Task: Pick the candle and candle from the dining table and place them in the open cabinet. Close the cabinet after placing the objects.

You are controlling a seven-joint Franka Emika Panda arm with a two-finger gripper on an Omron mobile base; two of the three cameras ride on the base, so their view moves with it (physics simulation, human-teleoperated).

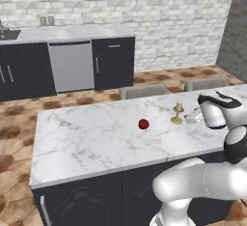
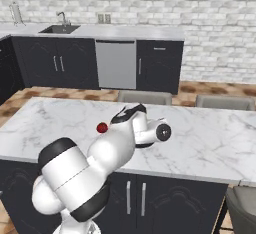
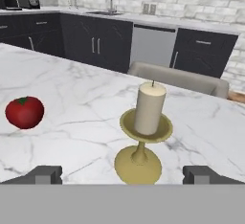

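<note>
Right up close in the hand view, the gripper (image 3: pixel 122 174) has its two dark fingertips (image 3: pixel 45 174) spread wide apart at the bottom of the frame, nothing between them. Dead centre stands the cream candle (image 3: pixel 149 108) upright on its brass candlestick (image 3: pixel 139 158), just beyond the tips, not touched. Off at the left edge sits the red tomato (image 3: pixel 25 112), well apart from the candle. All of it rests on the marble dining table (image 1: pixel 82 138). In the left base view the candle stands right of centre with the white hand just beside it. Beyond, a grey chair back (image 3: pixel 177 77) and the dark counter cabinets (image 1: pixel 113 61).
</note>
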